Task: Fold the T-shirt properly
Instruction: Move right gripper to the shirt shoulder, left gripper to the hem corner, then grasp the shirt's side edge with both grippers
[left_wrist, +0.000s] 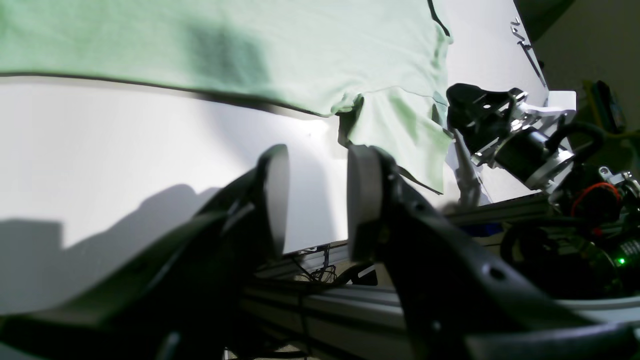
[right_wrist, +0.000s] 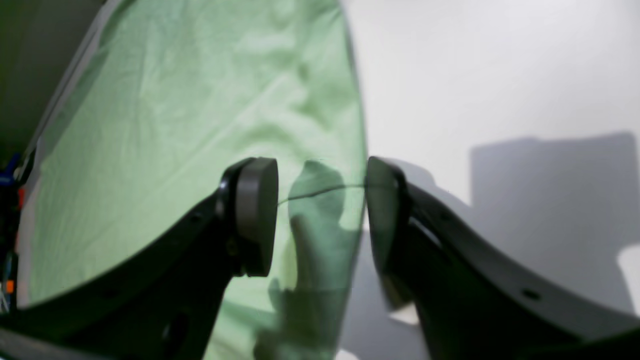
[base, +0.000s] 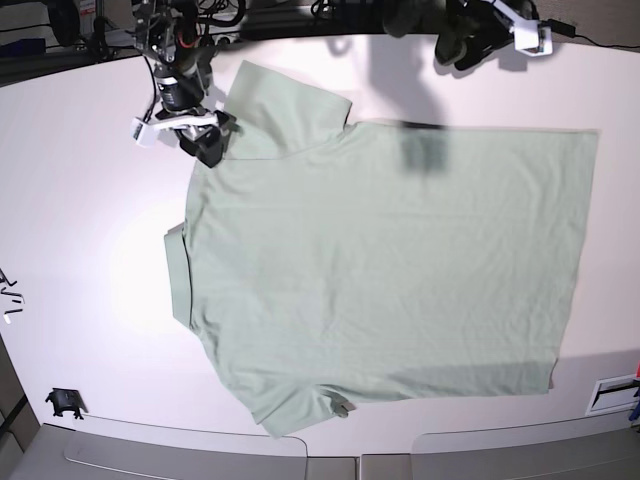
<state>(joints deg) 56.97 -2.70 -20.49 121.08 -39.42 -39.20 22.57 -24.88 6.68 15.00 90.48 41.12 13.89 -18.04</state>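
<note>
I see the T-shirt (base: 390, 270) spread flat on the white table (base: 80, 250). My left gripper (left_wrist: 317, 200) hangs empty, jaws apart, beyond its side edge. My right gripper (right_wrist: 320, 215) gapes above a sleeve edge, holding nothing.

White worktop (base: 90, 300). Small black object (base: 65, 403) near its bottom-left corner. White label-like piece (base: 612, 394) at the bottom-right corner.

White table (base: 80, 300), mint-green T-shirt (base: 400, 260) spread flat, small black object (base: 65, 403) near corner
</note>
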